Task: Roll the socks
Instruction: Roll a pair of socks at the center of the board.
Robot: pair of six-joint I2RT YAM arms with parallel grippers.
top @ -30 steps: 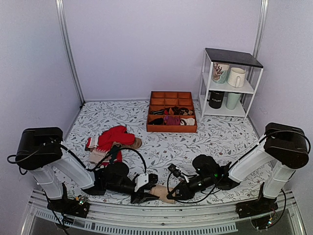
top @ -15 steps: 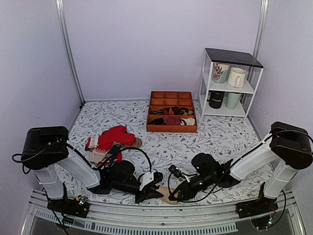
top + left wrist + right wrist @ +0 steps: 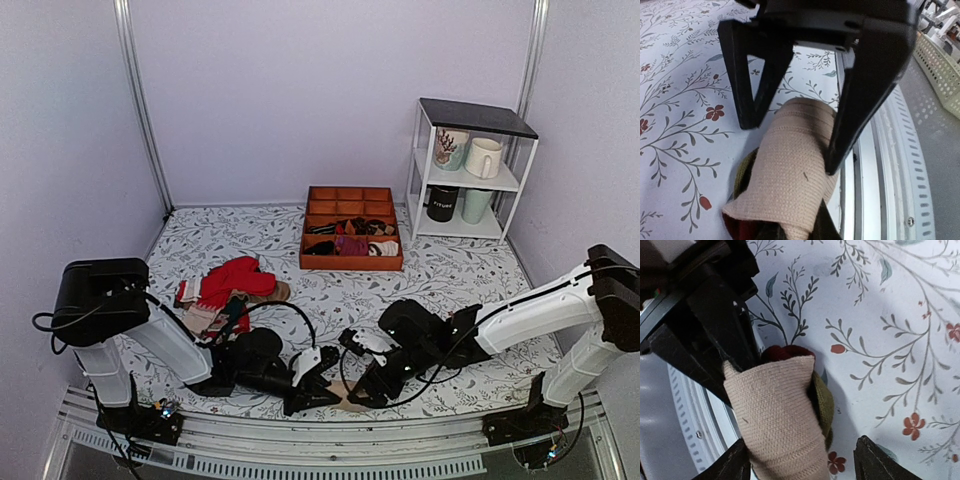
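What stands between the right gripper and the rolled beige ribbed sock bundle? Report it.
Nothing visible does. The rolled beige ribbed sock bundle lies directly in front of the open right gripper. The left gripper clamps the bundle's far end, beyond it and out of the path.

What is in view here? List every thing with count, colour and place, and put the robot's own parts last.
sock roll: one, beige with olive and maroon showing, near table edge, between the grippers
red socks: one pile, count unclear, bright red, left side
sock bundles: several, dark and maroon, in the organizer's near compartments
organizer tray: one, orange-brown, far centre
shelf rack: one, white with black top, far right
mugs: four, floral, white, black, pale green, two per shelf
tablecloth: one, white floral print, over the table
left gripper: black, shut on the sock roll
right gripper: black, open, astride the roll
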